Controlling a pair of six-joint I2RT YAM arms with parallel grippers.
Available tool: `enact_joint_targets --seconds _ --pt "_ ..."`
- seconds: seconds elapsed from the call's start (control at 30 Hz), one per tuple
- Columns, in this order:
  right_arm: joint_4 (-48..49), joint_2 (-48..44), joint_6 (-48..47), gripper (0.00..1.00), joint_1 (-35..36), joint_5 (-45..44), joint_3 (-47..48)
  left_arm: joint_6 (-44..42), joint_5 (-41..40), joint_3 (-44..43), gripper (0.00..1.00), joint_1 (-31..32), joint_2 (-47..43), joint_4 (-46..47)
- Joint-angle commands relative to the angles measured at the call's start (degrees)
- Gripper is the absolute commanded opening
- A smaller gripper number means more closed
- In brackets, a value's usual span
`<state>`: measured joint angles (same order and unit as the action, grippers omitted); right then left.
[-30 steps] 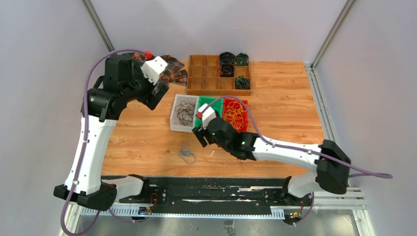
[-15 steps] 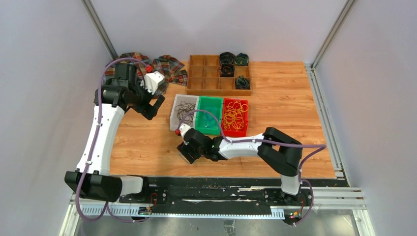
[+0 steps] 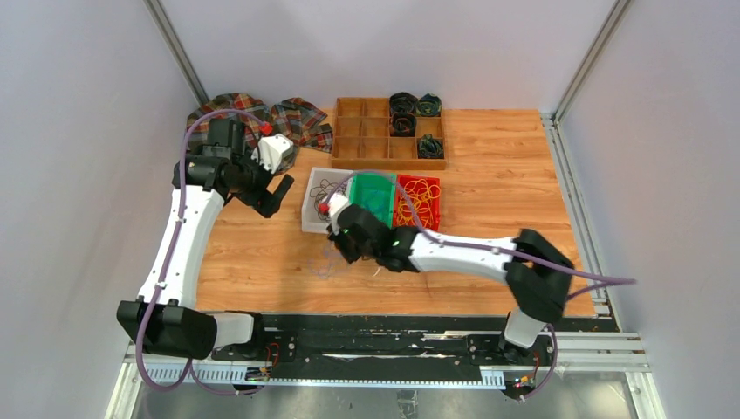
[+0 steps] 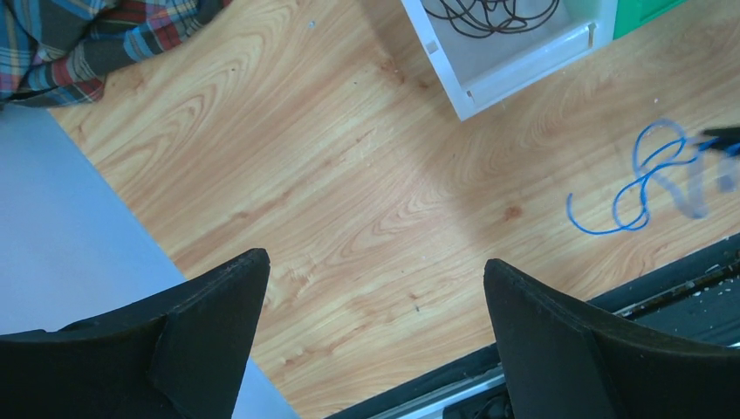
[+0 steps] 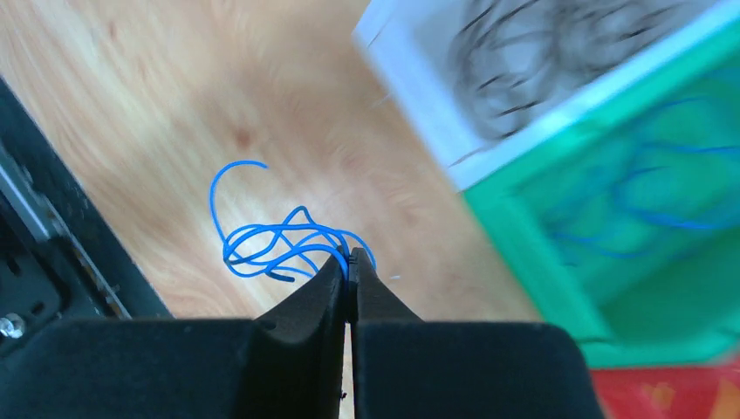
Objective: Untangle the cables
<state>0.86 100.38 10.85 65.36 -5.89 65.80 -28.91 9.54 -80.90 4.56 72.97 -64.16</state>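
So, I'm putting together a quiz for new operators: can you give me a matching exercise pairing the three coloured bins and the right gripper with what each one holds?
Column A
1. white bin
2. green bin
3. red bin
4. right gripper

Column B
a. yellow cords
b. loose blue cable
c. black cords
d. blue cords

Pairs: 1-c, 2-d, 3-a, 4-b

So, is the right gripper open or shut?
Shut. The right gripper shows no gap between its fingers, and they pinch a strand of the blue cable above the table.
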Motion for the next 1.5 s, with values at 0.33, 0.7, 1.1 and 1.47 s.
enact_joint_targets --seconds 0.33,0.7,1.1,1.47 --pt "-4.5 -11.9 -8.9 0.01 -16.5 -9.2 6.4 3.5 0.7 -0.1 0.98 -0.7 -0.8 5.3" --pt "-6.8 -0.4 -10.5 0.26 -19.8 -10.0 13.8 4.1 2.7 0.7 0.98 -1.0 -0.6 6.6" --pt "-6.6 -11.3 -10.6 0.68 -20.0 -22.9 8.3 10.5 6.2 5.3 0.98 -4.6 -1.9 19.4" --pt "11.5 -35.5 -11.1 0.69 -35.5 -47.4 -20.7 22.7 6.7 41.1 0.98 -7.1 -6.7 71.4"
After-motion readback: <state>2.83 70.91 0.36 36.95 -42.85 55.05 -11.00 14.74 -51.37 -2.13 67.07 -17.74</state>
